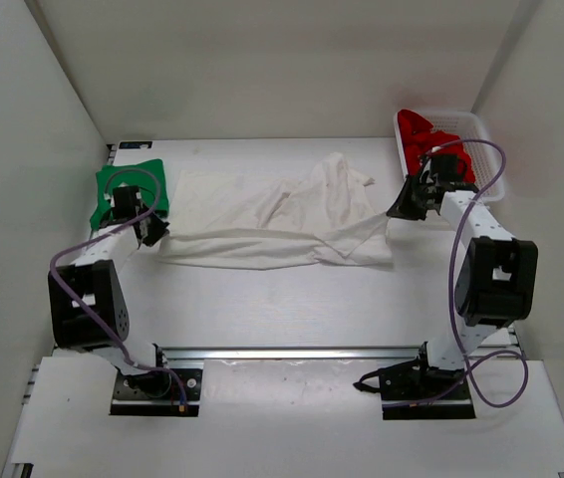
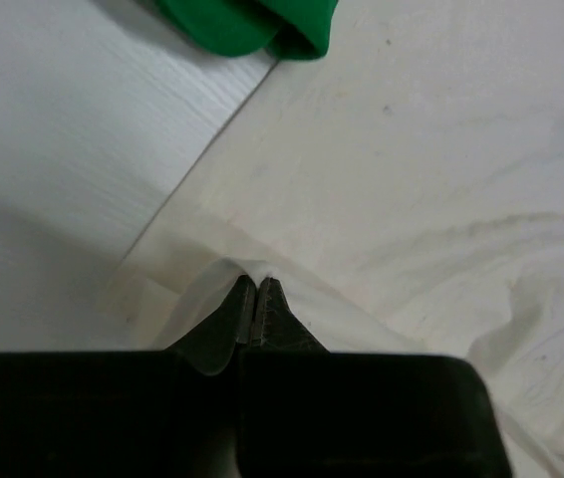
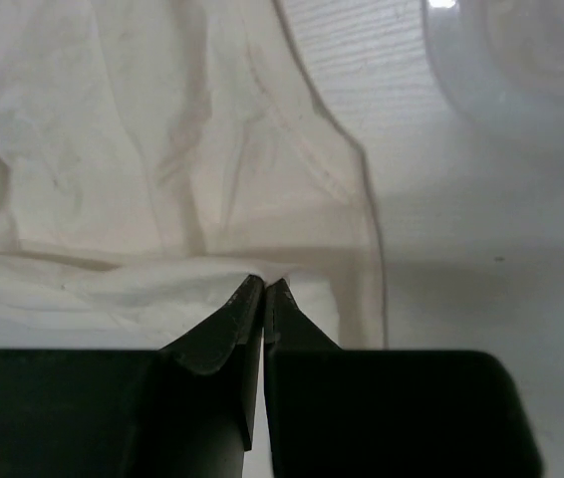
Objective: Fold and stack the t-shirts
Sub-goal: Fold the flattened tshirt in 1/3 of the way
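Three t-shirts are in play, and only one of them matters for what I do next. Across the desk (image 1: 292,319), the white t-shirt (image 1: 252,224) is the biggest thing in sight. It lies spread in the middle with its long axis running left to right, from one arm to the other, its left half fairly flat and its right half bunched into ridges. In the far right corner, just beyond the right arm's wrist, sits the basket (image 1: 489,149) with the red t-shirt (image 1: 423,134) heaped inside it. On the far left the green t-shirt (image 1: 123,191) lies as a compact folded pad, just beyond the left arm's wrist. The left tool (image 1: 148,231) is pressed together on the near left corner of the white cloth, and its wrist view shows a thin lip of fabric caught between the fingers. The right tool (image 1: 400,209) is likewise pinching the shirt's right edge, where the cloth is drawn out into a taut point toward it. So the shirt lies inward of each tool, strung between them, with neither arm nearer than the other. I judge that the coming move needs both ends carried together, across that long axis. If one side leads, the rumpled right half will likely drag askew.
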Robot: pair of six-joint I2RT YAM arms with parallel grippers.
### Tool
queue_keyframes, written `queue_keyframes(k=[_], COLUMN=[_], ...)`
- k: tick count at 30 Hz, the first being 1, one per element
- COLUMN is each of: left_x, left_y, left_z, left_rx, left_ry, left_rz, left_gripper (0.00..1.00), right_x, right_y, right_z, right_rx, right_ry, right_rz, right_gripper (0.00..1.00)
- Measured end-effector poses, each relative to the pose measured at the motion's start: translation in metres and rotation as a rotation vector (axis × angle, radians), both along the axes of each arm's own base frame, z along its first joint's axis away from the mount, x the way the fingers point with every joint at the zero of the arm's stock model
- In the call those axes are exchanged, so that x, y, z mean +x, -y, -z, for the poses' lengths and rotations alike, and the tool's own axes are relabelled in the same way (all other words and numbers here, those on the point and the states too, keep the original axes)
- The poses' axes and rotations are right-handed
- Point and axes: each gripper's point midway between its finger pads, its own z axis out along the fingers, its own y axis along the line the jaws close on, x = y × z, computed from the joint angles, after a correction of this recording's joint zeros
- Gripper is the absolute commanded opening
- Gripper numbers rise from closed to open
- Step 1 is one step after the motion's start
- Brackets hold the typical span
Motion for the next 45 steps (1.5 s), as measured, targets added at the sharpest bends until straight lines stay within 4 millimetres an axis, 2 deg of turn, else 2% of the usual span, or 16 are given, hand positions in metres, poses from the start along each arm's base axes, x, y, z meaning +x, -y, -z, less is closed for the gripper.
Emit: queue_keyframes(k=[5, 13, 15, 16, 18, 21, 22, 25, 27, 28, 30, 33, 35, 38, 41, 45], left_x=[0.026, 0.035, 0.04, 0.043, 0.051, 0.054, 0.05, 0.019, -0.008, -0.019, -0.035, -0.053, -0.065, -0.078, -0.071, -0.057], left_y=[-0.004, -0.002, -0.003, -0.003, -0.006, -0.013, -0.018, -0.037, -0.043, -0.042, -0.036, -0.031, -0.028, -0.023, -0.019, -0.017], left_z=[0.012, 0.03, 0.025, 0.021, 0.012, 0.003, 0.001, -0.007, -0.012, -0.015, -0.014, 0.011, 0.033, 0.053, 0.052, 0.05], left_rx=[0.017, 0.027, 0.031, 0.036, 0.052, 0.054, 0.051, 0.044, 0.054, 0.056, 0.052, 0.011, -0.033, -0.083, -0.124, -0.17], left_ry=[-0.03, -0.073, -0.057, -0.048, -0.025, 0.002, 0.013, 0.041, 0.063, 0.079, 0.098, 0.05, -0.004, -0.043, -0.01, 0.042], left_rz=[0.018, 0.036, 0.037, 0.039, 0.037, 0.015, -0.005, -0.085, -0.132, -0.137, -0.132, -0.13, -0.145, -0.173, -0.179, -0.198], left_gripper=[0.0, 0.01, 0.08, 0.17, 0.27, 0.38, 0.37, 0.27, 0.19, 0.17, 0.21, 0.35, 0.43, 0.45, 0.45, 0.45], right_x=[0.029, 0.061, 0.069, 0.073, 0.076, 0.076, 0.073, 0.056, 0.034, 0.021, -0.011, -0.054, -0.077, -0.106, -0.126, -0.135], right_y=[0.005, -0.004, -0.006, -0.006, -0.007, -0.007, -0.007, -0.008, -0.012, -0.015, -0.022, -0.042, -0.056, -0.067, -0.064, -0.062], right_z=[0.013, 0.03, 0.029, 0.028, 0.027, 0.026, 0.025, 0.013, -0.003, -0.012, -0.024, -0.026, -0.016, 0.004, 0.016, 0.017], right_rx=[0.002, -0.012, -0.013, -0.014, -0.011, -0.006, -0.004, 0.013, 0.032, 0.042, 0.059, 0.082, 0.092, 0.113, 0.13, 0.143], right_ry=[-0.02, -0.039, -0.032, -0.025, -0.02, -0.019, -0.019, 0.003, 0.042, 0.07, 0.12, 0.167, 0.158, 0.122, 0.111, 0.134], right_rz=[0.003, -0.019, -0.022, -0.023, -0.016, -0.011, -0.007, 0.011, 0.019, 0.02, 0.02, -0.013, -0.049, -0.077, -0.055, -0.045], right_gripper=[0.0, 0.0, 0.0, 0.03, 0.25, 0.28, 0.28, 0.23, 0.16, 0.06, 0.0, 0.0, 0.07, 0.14, 0.23, 0.29])
